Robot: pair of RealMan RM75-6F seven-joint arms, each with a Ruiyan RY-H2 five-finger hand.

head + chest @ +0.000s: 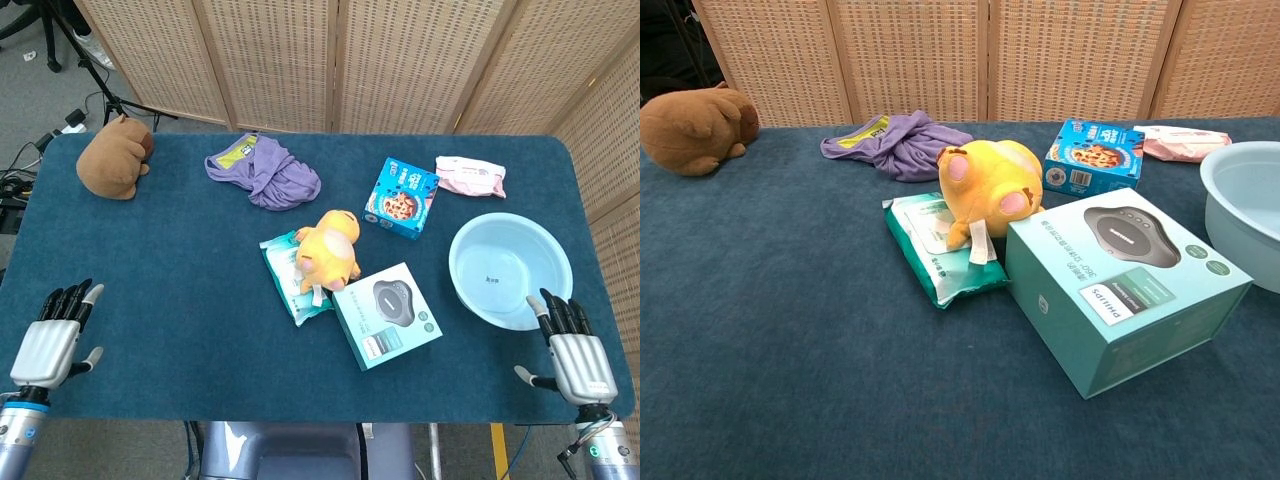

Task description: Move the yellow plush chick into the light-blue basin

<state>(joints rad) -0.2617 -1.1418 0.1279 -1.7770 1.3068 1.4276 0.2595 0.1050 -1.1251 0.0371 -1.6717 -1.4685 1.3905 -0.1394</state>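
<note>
— Yellow plush chick (328,252), where is it lying?

— Near the middle of the bench (180,270), partly on a green wipes packet (290,280) and touching the corner of a teal Philips box (386,314). In the chest view the chick (988,186) leans against that box (1120,285) with the packet (940,245) under it.

— And the light-blue basin (510,268)?

— It stands on the right part of the bench, apart from the chick, with the teal box between them. The chest view shows only its left rim (1240,190).

— What is the surface like, and the room?

— The bench is covered in dark blue cloth. Woven rattan screens (300,60) stand behind it, and a grey floor with cables and a tripod shows at the far left corner.

— What else lies on it?

— A brown plush animal (115,157) at the far left corner, a crumpled purple garment (265,172), a blue snack box (401,197) and a pink packet (470,176) toward the far right.

— How are the hands placed?

— The left hand (50,340) is at the near left edge of the bench, palm down, fingers spread and pointing away, holding nothing. The right hand (575,352) is at the near right corner, just beside the basin's near rim, fingers likewise apart and empty. Neither appears in the chest view.
</note>
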